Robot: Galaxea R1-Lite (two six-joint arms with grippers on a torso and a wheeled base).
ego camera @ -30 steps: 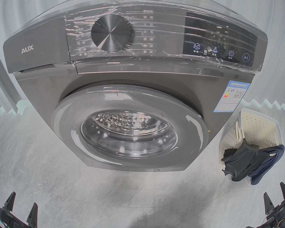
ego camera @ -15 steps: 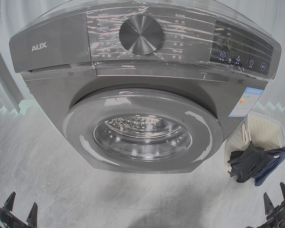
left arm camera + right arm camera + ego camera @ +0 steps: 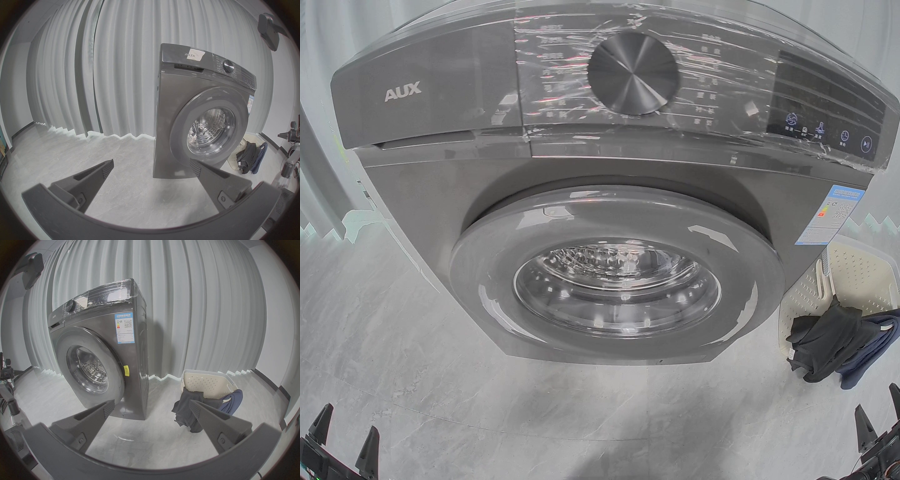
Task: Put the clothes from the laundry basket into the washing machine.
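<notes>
Listing from the bottom of the head view upward: left end effector, lower left corner of the frame, black pointed fingers spread apart, nothing between them. Right end effector, lower right corner, fingers likewise spread and holding nothing. Floor, grey marbled tile, across the lower third of the frame. Dark grey garment, right edge of the frame, draped over the front rim of the laundry basket with its hem spilling down toward the floor. Navy garment, touching the dark one on its right side, also hanging over the rim. The basket is cream plastic with a perforated wall, standing on the floor just beside the lower right corner of the washing machine. The washing machine is a dark grey front-loader filling the centre of the frame. Round door, shut, with a glass porthole showing the steel drum behind it. Label, blue and white, on the front at centre right. Dial, brushed metal, upper centre, set in a control panel covered by crinkled clear film. Curtain, pale and pleated, hanging behind the machine down to the floor.
</notes>
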